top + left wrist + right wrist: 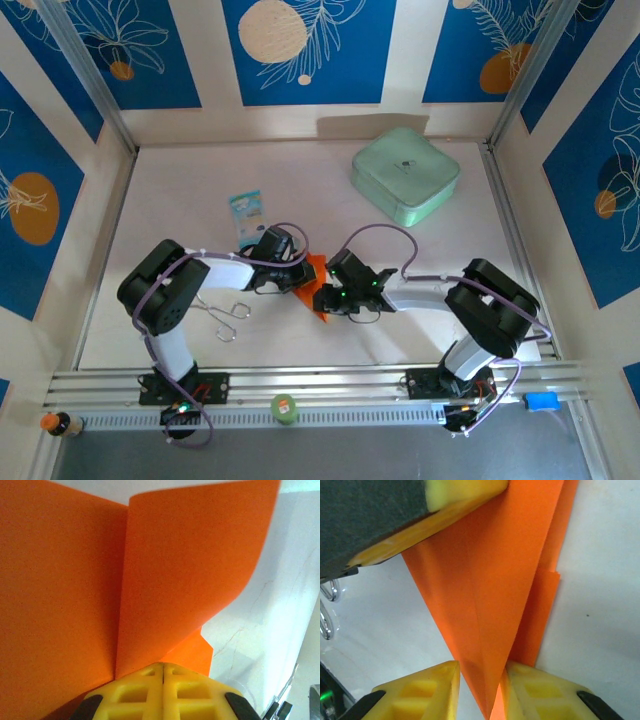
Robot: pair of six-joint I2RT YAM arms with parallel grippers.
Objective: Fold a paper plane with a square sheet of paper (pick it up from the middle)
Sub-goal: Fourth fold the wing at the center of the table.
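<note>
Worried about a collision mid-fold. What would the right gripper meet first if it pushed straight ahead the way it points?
The orange paper, standing between the parted fingers of the right gripper; beyond it, probably the left gripper pinching that sheet, though depth is unclear.

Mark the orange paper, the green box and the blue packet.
paper (190, 570): left wrist view, on the raised flap.
box (405, 173): top view, middle of its lid.
packet (246, 213): top view, its middle.
</note>
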